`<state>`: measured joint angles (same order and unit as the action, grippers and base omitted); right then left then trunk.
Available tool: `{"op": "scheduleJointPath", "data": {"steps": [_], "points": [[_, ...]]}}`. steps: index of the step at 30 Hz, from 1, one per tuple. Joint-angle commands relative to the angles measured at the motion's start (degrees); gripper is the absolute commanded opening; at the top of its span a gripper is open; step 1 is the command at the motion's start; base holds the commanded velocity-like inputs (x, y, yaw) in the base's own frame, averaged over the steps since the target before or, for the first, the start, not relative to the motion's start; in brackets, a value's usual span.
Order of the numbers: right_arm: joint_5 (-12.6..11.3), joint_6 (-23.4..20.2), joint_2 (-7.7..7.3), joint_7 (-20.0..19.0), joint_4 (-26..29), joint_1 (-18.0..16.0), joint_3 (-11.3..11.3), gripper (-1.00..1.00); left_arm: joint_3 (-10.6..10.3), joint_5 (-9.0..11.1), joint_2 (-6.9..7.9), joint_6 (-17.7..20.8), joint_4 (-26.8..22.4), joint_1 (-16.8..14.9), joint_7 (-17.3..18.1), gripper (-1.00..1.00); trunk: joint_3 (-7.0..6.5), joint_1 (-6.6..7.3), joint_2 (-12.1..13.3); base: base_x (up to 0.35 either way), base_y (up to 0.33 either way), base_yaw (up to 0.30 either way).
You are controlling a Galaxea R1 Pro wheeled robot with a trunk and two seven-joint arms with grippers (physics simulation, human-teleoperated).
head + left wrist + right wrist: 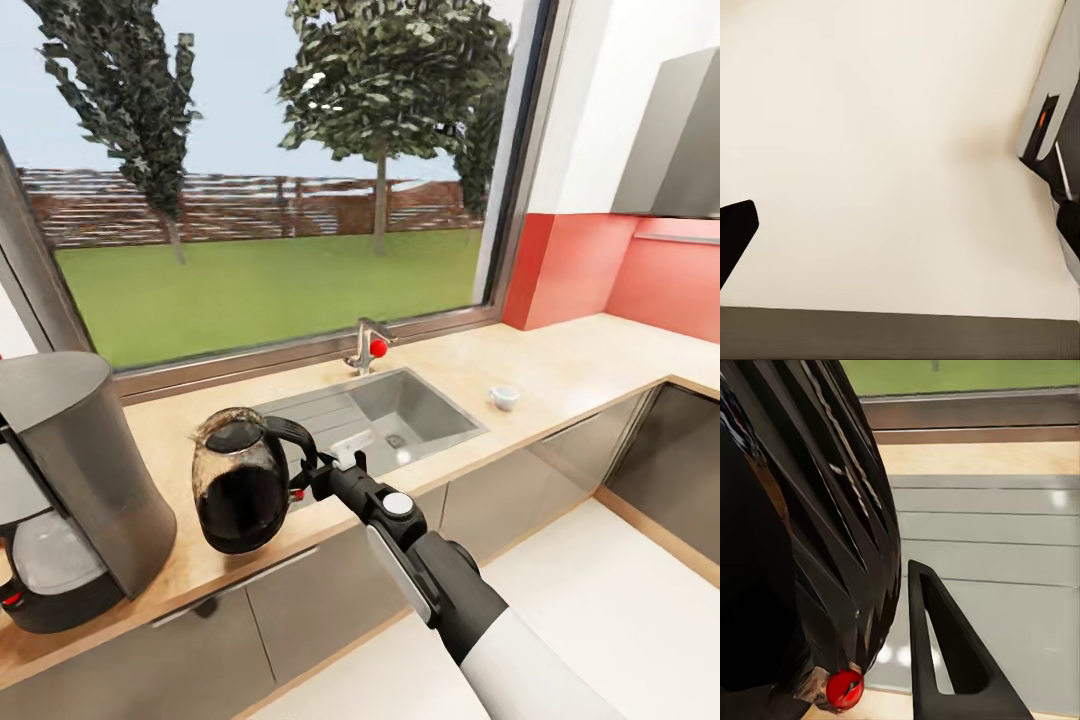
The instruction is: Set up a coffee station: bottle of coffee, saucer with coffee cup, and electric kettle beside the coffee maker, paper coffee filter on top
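The electric kettle (240, 482), a dark glass jug with a black handle, hangs low over the front of the wooden countertop (560, 365), between the coffee maker and the sink. My right gripper (306, 478) is shut on its handle from the right. Up close in the right wrist view, the kettle (795, 547) bulks dark beside one black finger (945, 660), with a red button at its base. The grey coffee maker (70, 480) stands on the counter at far left. A small white coffee cup (503, 397) sits right of the sink. My left gripper (900, 240) is open over pale floor.
A steel sink (400, 420) with a drainboard and a red-knobbed faucet (368, 345) lies under the big window. The counter turns a corner at right under a grey range hood (680, 140). Pale floor lies in front of the cabinets (520, 490).
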<state>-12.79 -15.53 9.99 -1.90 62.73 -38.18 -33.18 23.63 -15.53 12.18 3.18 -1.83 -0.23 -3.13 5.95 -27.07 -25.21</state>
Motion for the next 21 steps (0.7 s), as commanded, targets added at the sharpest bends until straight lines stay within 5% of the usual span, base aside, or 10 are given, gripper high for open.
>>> {"op": "scheduleJointPath", "data": {"steps": [1, 11, 21], "points": [[-0.39, -0.29, 0.01, -0.21, 0.10, -0.05, 0.04, -1.00, 0.45, -0.58, 0.02, 0.33, 0.03, 0.01, -0.45, 1.00, 0.13, -0.03, -0.12, 0.004, 0.000, 0.053], [-0.32, -0.33, 0.01, -0.21, -0.08, -0.05, 0.04, -1.00, 0.52, -0.47, -0.18, 0.43, 0.25, 0.14, -2.84, 1.00, 0.66, -0.03, -0.12, 0.002, 0.000, 0.154], [-0.13, -0.31, 0.01, -0.05, -0.59, -0.05, 0.04, -1.00, 0.72, -0.55, -0.23, 0.43, 0.16, 0.09, -2.85, 1.00, 0.71, -0.03, -0.12, 0.133, 0.000, 0.012]]}}
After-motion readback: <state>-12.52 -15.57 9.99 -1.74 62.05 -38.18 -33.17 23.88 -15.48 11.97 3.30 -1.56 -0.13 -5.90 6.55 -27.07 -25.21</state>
